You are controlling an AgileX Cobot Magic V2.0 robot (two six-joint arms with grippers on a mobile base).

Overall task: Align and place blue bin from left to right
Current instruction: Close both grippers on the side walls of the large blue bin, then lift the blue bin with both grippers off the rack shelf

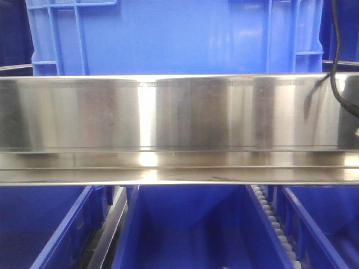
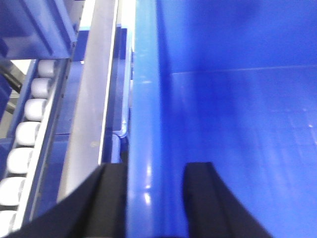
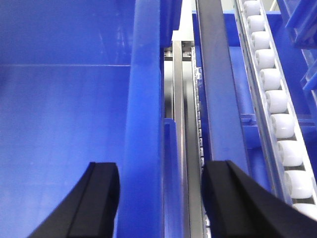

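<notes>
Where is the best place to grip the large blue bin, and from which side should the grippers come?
Probably the thick rim of each side wall, coming down from above. The blue bin is open on top with smooth flat walls, so the rim seems the only edge fingers can close over. The left gripper and right gripper straddle it, jaws open.

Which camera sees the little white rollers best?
The right wrist view: a sharp row of rollers runs down its right side. The left wrist view shows blurry rollers at its left edge; the front view only a short strip at the bottom.
</notes>
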